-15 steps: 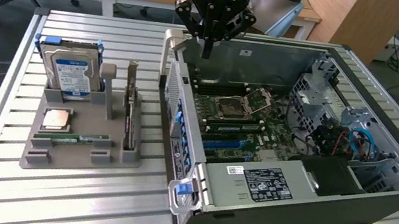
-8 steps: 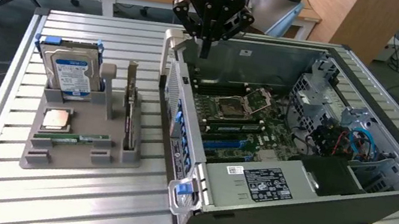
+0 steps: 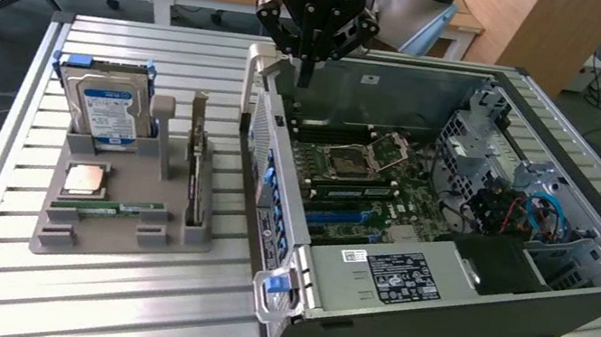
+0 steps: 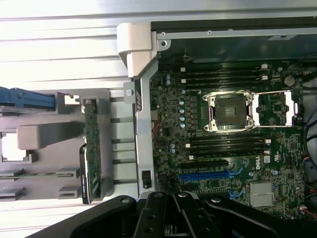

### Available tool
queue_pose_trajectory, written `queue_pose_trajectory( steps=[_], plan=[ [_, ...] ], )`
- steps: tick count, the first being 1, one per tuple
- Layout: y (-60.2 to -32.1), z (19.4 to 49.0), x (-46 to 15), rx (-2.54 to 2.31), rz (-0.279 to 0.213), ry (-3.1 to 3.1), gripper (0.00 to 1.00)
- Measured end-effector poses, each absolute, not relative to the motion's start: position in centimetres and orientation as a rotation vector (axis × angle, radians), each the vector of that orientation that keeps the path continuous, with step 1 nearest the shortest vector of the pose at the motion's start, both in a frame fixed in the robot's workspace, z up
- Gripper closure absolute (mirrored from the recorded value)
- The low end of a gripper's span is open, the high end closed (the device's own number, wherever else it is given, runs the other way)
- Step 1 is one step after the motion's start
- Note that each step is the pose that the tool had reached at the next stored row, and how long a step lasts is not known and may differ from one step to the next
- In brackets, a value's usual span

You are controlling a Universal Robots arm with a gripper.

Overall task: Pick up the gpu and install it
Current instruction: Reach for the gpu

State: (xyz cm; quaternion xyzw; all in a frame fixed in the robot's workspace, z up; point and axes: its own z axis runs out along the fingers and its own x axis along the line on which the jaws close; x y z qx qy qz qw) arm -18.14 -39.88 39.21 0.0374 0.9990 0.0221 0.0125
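Exterior view: beside the open computer case (image 3: 436, 310), the gpu (image 3: 199, 179) is standing on edge in the grey holder tray (image 3: 106, 232), between the case and the hard drive (image 3: 109, 109). Farther back, the gripper (image 3: 304, 76) is hovering over the case's far corner, fingers pinched together and carrying nothing.

1. Exterior view: the tray (image 3: 51, 237) lies at nine o'clock of the case (image 3: 472, 312).
2. On the tray, the gpu (image 3: 197, 177) stands at four o'clock of the hard drive (image 3: 109, 109).
3. The gripper (image 3: 304, 76) hangs over the case's eleven o'clock corner.

Bright even light, glare on table slats (image 4: 59, 49)
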Motion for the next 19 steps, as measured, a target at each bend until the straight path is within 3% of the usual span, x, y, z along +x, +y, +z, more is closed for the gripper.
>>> queue_pose_trajectory(
  steps=[19],
  plan=[
    [-39.9, 39.2, -19.2, 0.117, 0.069, 3.114, 0.89]
  ],
)
